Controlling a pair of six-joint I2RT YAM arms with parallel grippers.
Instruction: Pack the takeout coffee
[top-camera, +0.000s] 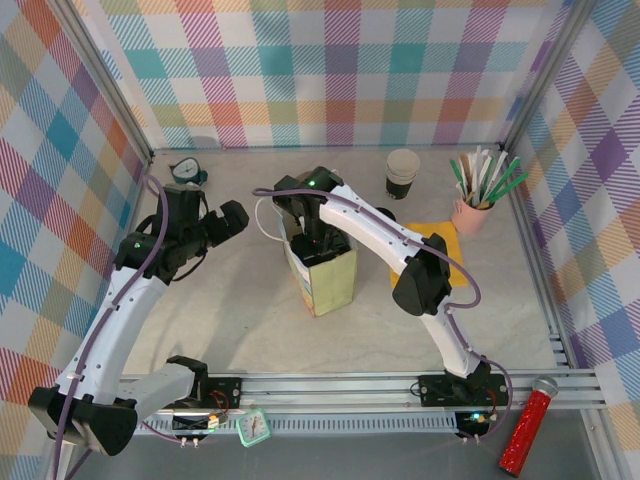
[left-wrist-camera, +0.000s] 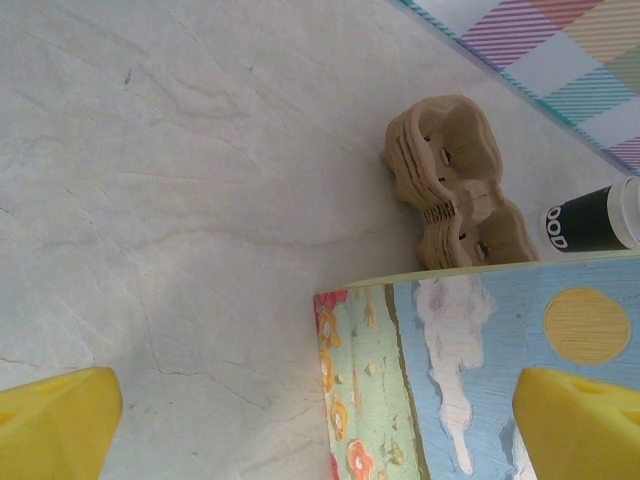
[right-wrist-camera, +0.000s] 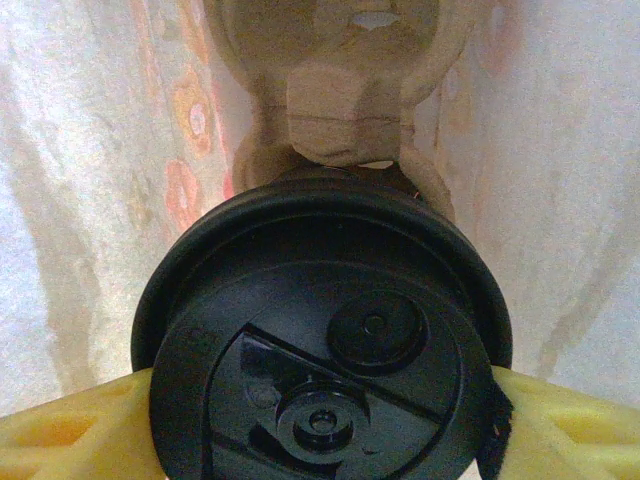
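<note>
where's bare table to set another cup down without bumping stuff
Widest bare patch: the table in front of the bag, up to the near rail. Also bare between the bag and the left gripper. Crowded back right: lidless cup, stirrer cup, yellow napkin.

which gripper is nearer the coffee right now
Right. The right gripper has its jaws shut on the coffee, down inside the bag. The left gripper is outside the bag, off to its left, jaws open.

Inside the bag (top-camera: 330, 285) the lidded cup (right-wrist-camera: 325, 340) crowds both walls, a pulp carrier (right-wrist-camera: 345, 90) beyond; open surface (top-camera: 235, 315) lies left and near of it.
</note>
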